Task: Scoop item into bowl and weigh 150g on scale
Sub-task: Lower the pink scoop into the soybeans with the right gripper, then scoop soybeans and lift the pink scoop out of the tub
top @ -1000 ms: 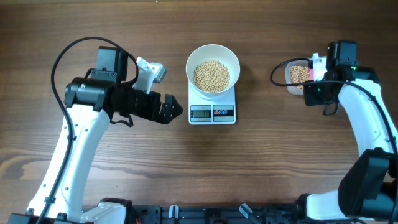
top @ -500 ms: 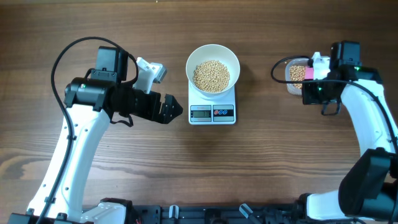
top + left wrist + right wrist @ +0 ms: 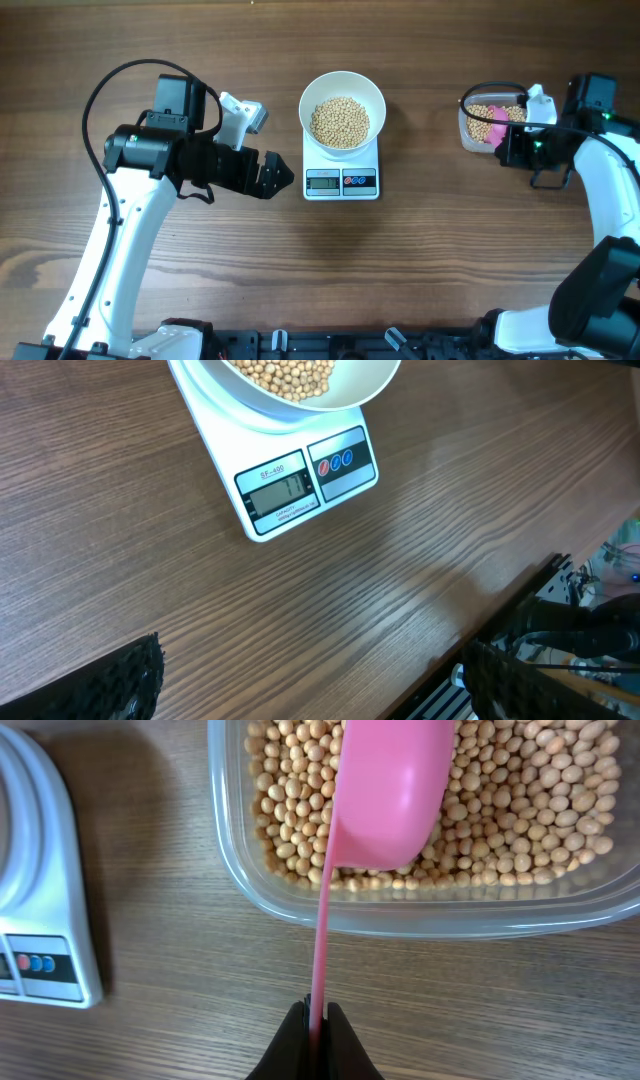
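Overhead, the pale-tan beans [image 3: 340, 122] lie heaped in the white bowl [image 3: 343, 79], which sits on the scale [image 3: 341, 183] at mid-table, so I judge the scooping well under way. Whether the target weight is reached I cannot say: the grey display [image 3: 281, 491] is too small to read from my left wrist camera. More beans fill the clear plastic tub [image 3: 420, 915] well off to the right, where my right gripper [image 3: 316, 1018] is clamped tight on the thin handle [image 3: 322, 940] of a pink scoop [image 3: 390, 790]. Its smooth rounded head lies over that stock, and I cannot tell whether it carries a load. If the weight is short, more transfers remain. My left gripper [image 3: 281, 176] sits just beside the scale, spread wide and holding nothing. Each bean is small, round and matte; the bowl is deep and smooth-sided; the scale is flat white plastic with three small round buttons [image 3: 334, 461]; the table [image 3: 430, 270] shows dark wood grain.
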